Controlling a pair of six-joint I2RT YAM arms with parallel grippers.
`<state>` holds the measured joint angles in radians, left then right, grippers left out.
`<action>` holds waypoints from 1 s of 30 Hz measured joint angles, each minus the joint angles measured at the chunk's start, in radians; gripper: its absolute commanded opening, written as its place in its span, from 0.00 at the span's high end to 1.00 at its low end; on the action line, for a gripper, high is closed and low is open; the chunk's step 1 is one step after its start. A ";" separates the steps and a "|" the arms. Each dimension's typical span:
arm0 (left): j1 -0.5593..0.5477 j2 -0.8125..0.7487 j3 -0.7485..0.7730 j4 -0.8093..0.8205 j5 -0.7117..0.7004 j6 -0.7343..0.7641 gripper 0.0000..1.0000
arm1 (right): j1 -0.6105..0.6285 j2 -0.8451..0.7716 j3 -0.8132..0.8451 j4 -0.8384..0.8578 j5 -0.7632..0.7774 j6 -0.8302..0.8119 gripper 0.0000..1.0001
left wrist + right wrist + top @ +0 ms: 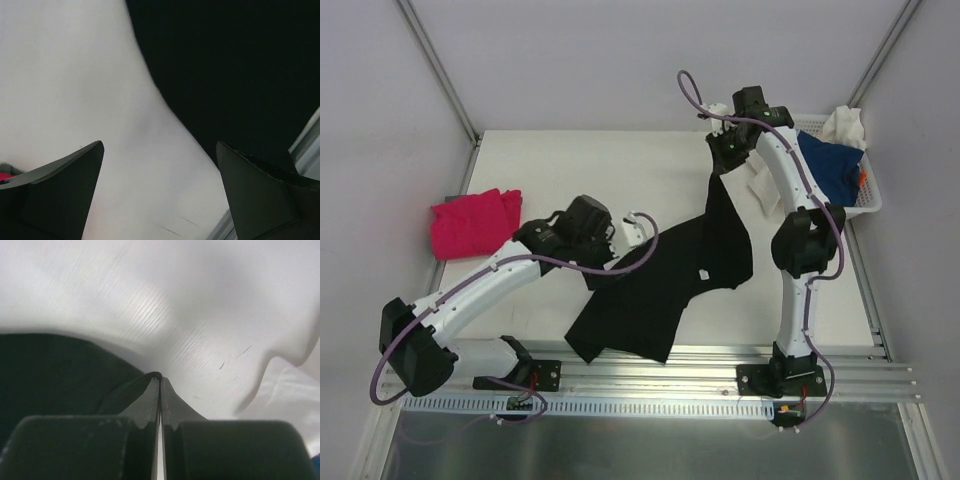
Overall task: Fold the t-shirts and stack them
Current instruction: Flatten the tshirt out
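Spreading step: hold the large black cloth tee (pixel 665 285) taut, get left jaws onto its near-left edge before laying flat. Right jaws pinched shut on a tee corner, raised over far worktop (pixel 580 165), rest draped mid-worktop. Left jaws wide, empty, just beside cloth.

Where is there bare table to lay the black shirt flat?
Barest: the back strip of table between the pink t-shirt and the right pincer. Crowded: the middle, under the black t-shirt and left arm, and the right edge by the basket.
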<state>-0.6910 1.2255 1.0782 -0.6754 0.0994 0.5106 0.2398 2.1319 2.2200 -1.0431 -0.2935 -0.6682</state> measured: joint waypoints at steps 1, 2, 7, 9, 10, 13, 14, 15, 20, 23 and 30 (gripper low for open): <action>-0.037 0.013 0.000 0.000 -0.008 0.006 0.04 | -0.006 0.047 0.045 0.008 0.001 0.007 0.99; -0.079 0.033 0.003 -0.002 -0.014 0.012 0.05 | -0.013 0.069 0.062 0.019 0.002 0.012 0.99; -0.215 0.228 0.073 -0.014 -0.045 0.018 0.07 | -0.039 0.239 0.226 0.087 0.018 0.053 0.99; -0.246 0.364 0.156 -0.024 -0.062 0.000 0.08 | -0.043 0.275 0.256 0.116 0.026 0.058 0.99; -0.254 0.436 0.206 -0.022 -0.074 -0.012 0.07 | -0.045 0.287 0.267 0.127 0.031 0.058 0.99; -0.317 0.607 0.342 -0.014 -0.105 -0.049 0.07 | -0.050 0.301 0.279 0.145 0.048 0.057 0.99; -0.339 0.643 0.371 -0.011 -0.108 -0.063 0.07 | -0.051 0.301 0.282 0.146 0.051 0.056 0.99; -0.362 0.669 0.388 -0.011 -0.108 -0.078 0.07 | -0.053 0.301 0.285 0.148 0.055 0.055 0.99; -0.439 0.707 0.401 -0.026 -0.108 -0.138 0.07 | -0.066 0.300 0.294 0.157 0.077 0.049 0.99; -0.462 0.718 0.407 -0.035 -0.108 -0.171 0.07 | -0.079 0.300 0.294 0.159 0.089 0.044 0.99; -0.515 0.826 0.491 -0.053 -0.097 -0.220 0.09 | -0.103 0.300 0.294 0.166 0.116 0.042 0.99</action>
<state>-1.2064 2.0514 1.5692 -0.7288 0.0021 0.2905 0.1364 2.4317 2.5145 -0.8772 -0.1780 -0.6262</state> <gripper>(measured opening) 0.920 0.011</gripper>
